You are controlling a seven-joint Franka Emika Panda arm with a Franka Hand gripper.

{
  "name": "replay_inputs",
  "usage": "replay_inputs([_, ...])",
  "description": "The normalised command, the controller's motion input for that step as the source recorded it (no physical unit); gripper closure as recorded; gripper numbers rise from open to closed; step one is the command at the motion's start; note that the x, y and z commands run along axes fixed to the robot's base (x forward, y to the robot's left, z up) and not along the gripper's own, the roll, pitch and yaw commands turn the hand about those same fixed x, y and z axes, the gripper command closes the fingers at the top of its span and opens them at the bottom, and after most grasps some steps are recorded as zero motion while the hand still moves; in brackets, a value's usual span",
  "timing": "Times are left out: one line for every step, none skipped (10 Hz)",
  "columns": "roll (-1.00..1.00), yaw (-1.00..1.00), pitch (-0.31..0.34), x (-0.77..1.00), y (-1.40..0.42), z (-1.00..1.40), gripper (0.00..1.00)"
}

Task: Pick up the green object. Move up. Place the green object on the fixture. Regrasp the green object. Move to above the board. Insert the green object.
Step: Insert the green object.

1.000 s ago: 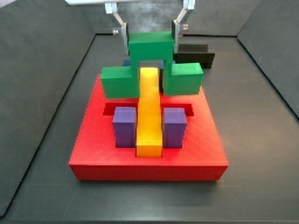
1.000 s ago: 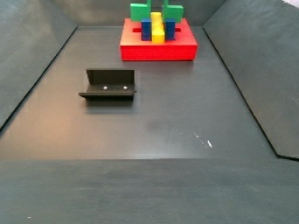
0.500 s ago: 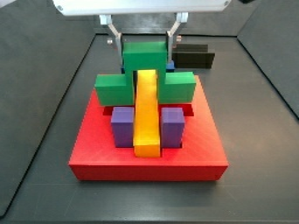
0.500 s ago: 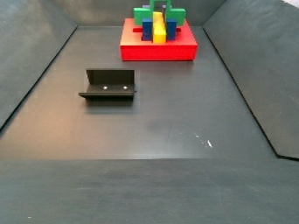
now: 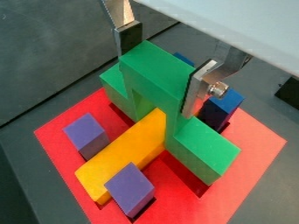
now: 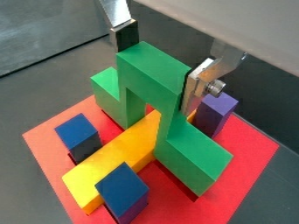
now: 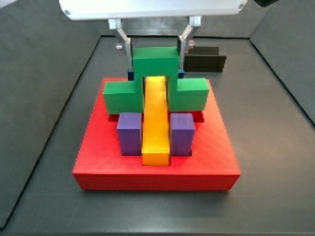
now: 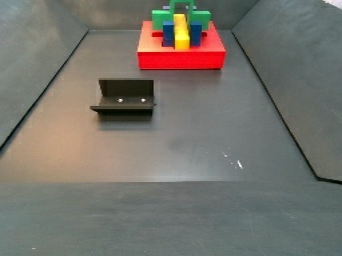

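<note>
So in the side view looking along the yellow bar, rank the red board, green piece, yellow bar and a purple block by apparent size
1. Board
2. Green object, in the tool
3. Yellow bar
4. Purple block
Nearness may skew the middle two.

1. We see the board [image 8: 181, 58] at the far end of the floor [image 8: 174, 140], the fixture [image 8: 124, 98] well apart, nearer the camera.
2. On the board, the long bar [image 7: 155, 120] runs between two upright blocks [image 7: 129, 132].
3. The object [image 7: 154, 78] straddles the bar's middle.
4. The gripper [image 7: 155, 37] sits over the board, its fingers [image 5: 201, 87] either side of the object's raised stem.
</note>
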Motion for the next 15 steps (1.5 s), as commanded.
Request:
replay_inputs([0.01,-0.01,0.070,0.00,0.00,-0.12,1.00])
replay_inputs([-0.03,-0.10,0.064,0.00,0.00,-0.14,1.00])
replay_inputs([-0.09,-0.12,0.044,0.00,0.00,-0.10,1.00])
replay_inputs([-0.12,-0.14,0.043,0.00,0.00,-0.03,1.00])
replay_inputs([-0.18,-0.17,0.054,0.00,0.00,0.00,1.00])
replay_inputs([-0.25,-0.18,0.074,0.01,0.00,0.00,1.00])
replay_inputs([-0.25,-0.17,0.073,0.00,0.00,0.00,1.00])
replay_inputs([-0.22,-0.15,0.074,0.00,0.00,0.00,1.00])
replay_inputs([-0.23,-0.11,0.063,0.00,0.00,0.00,1.00])
replay_inputs([-0.18,-0.11,0.067,0.00,0.00,-0.01,1.00])
replay_inputs([-0.11,-0.09,0.039,0.00,0.00,-0.10,1.00])
replay_inputs([-0.02,-0.01,0.031,0.07,0.00,-0.23,1.00])
replay_inputs([0.00,0.00,0.049,0.28,0.14,-0.17,1.00])
replay_inputs([0.00,0.00,0.061,0.17,0.16,-0.09,1.00])
replay_inputs([0.00,0.00,0.061,0.06,0.00,-0.13,1.00])
